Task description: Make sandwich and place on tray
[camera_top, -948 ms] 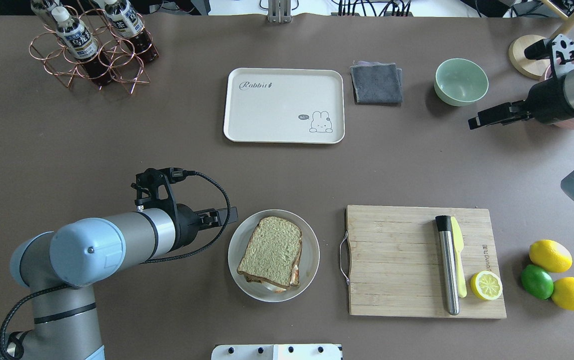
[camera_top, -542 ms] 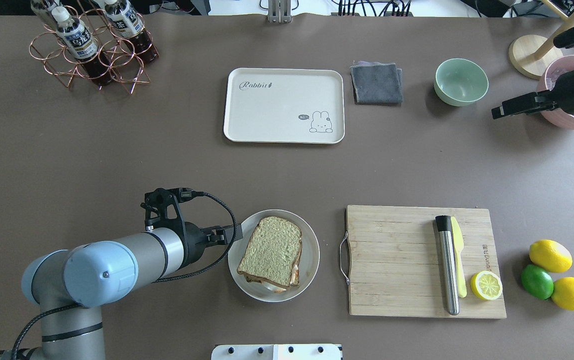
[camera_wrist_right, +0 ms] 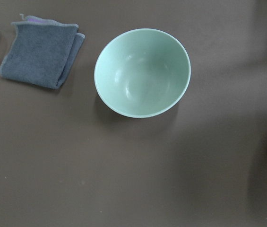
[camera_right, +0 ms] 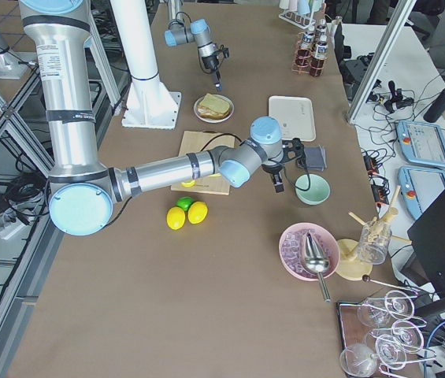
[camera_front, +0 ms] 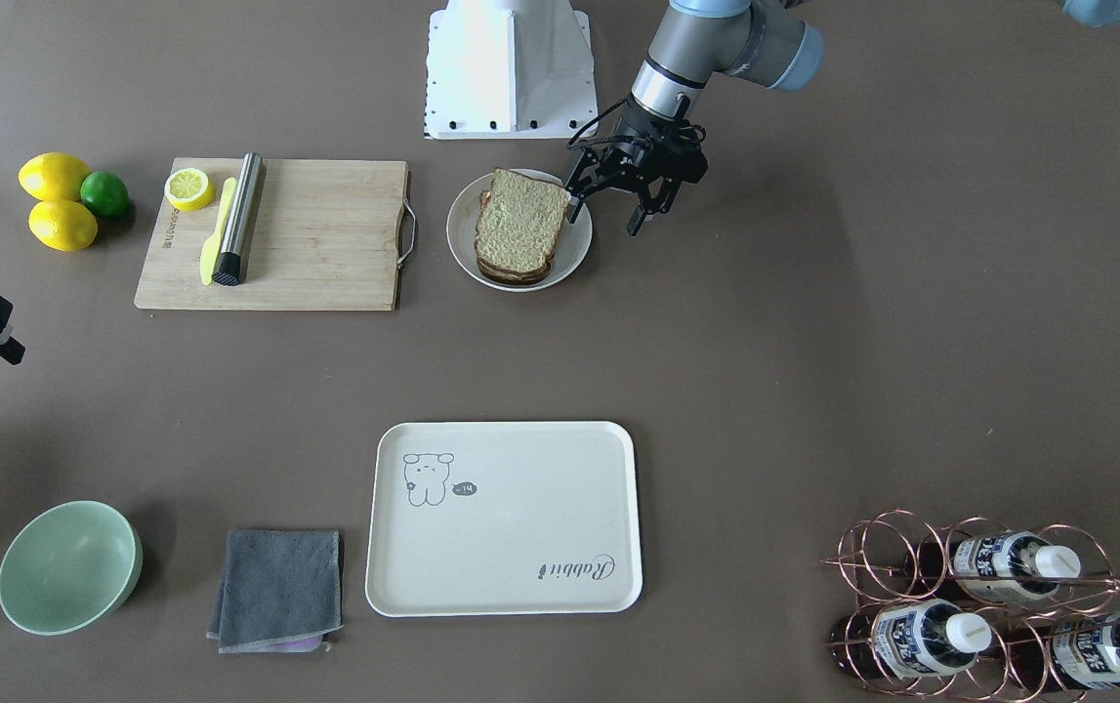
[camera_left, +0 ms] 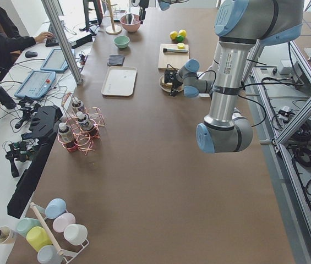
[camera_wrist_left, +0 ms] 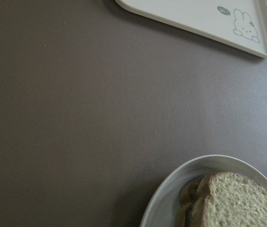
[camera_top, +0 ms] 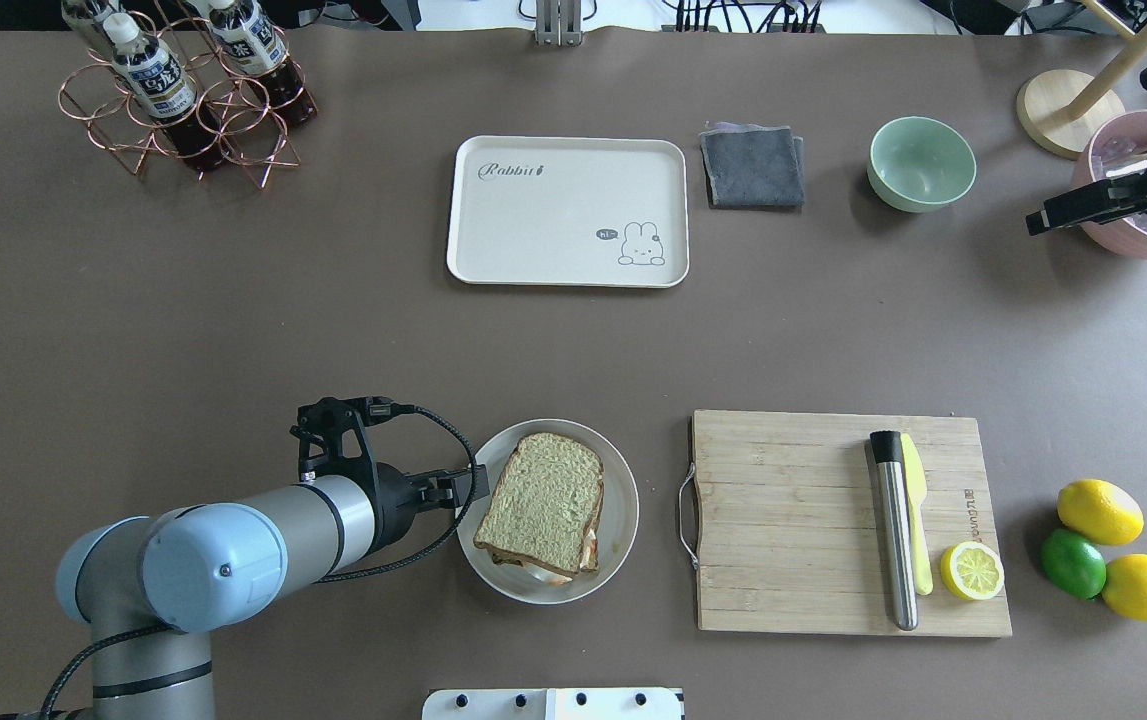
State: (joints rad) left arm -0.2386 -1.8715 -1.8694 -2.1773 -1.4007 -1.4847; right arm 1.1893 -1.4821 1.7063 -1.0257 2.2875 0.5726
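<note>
The sandwich, its tan top slice uppermost, lies on a round white plate at the near middle of the table. My left gripper stands open at the plate's left rim, one fingertip by the sandwich's edge and the other outside the plate. The left wrist view catches the sandwich at its lower right. Nothing lies on the cream tray further back. My right gripper hovers far right beside a pink bowl; it is open.
A wooden cutting board with a steel rod, a yellow knife and a lemon half lies right of the plate. Lemons and a lime sit further right. A grey cloth and green bowl are at the back, and a bottle rack at back left.
My left gripper moved nearer and rightward, up to the plate's left rim. The right arm drew back to the right, away from the green bowl.
</note>
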